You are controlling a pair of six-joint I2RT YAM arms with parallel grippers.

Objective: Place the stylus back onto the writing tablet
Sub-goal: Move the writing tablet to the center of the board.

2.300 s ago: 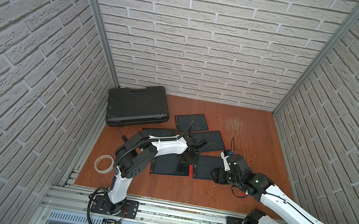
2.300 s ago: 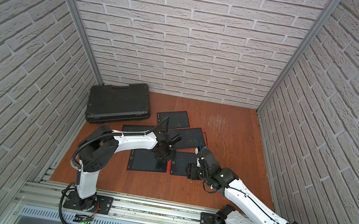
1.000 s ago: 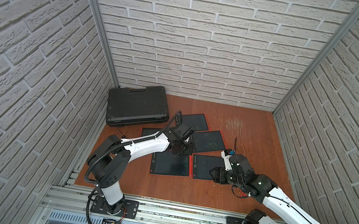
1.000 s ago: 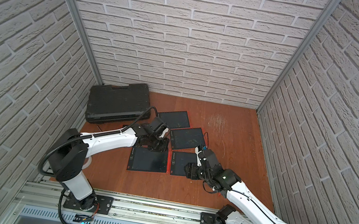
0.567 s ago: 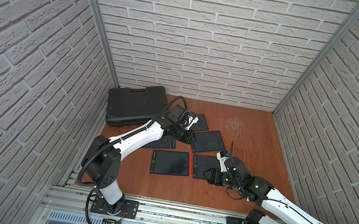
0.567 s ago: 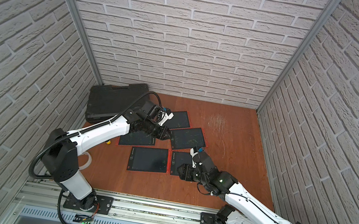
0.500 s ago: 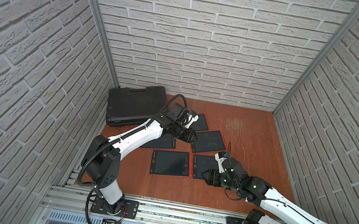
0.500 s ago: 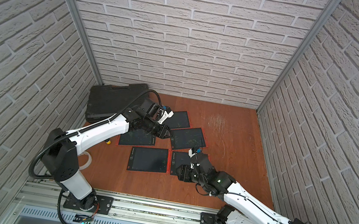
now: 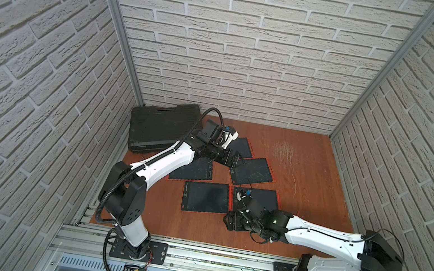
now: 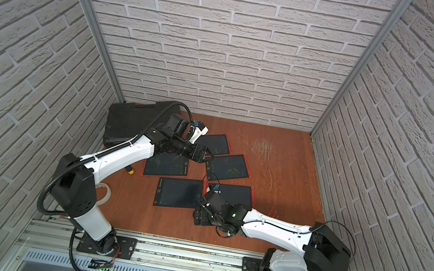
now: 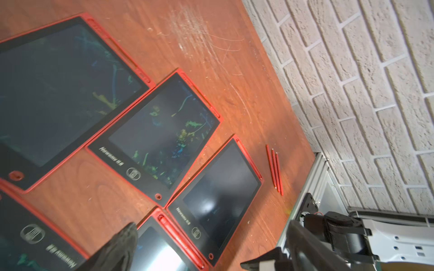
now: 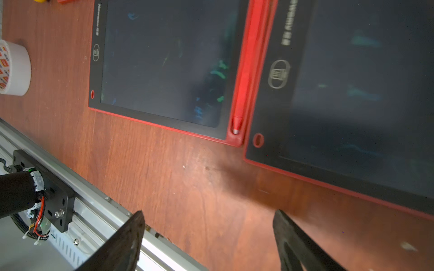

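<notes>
Several red-framed writing tablets lie on the wooden table. A red stylus [image 12: 244, 70] lies in the edge slot of the front-left tablet [image 9: 206, 198], and shows in the left wrist view as the stylus [image 11: 180, 239]. My left gripper [image 9: 237, 160] hangs open and empty above the middle tablet [image 9: 253, 171], well behind that stylus. My right gripper [image 9: 231, 221] stands open and empty low over bare wood, just in front of the front-right tablet [image 9: 258, 200]. In the right wrist view both fingers of the right gripper [image 12: 209, 214] are wide apart.
Three loose red styluses [image 11: 274, 169] lie side by side on the table near the right wall. A black case [image 9: 160, 130] sits at the back left. A tape roll [image 12: 14, 68] stands near the front left. The metal rail [image 12: 94, 211] runs along the table's front edge.
My left gripper has lifted off the front-left tablet, swung toward the back and opened. My right gripper has drawn toward the front edge and opened wider.
</notes>
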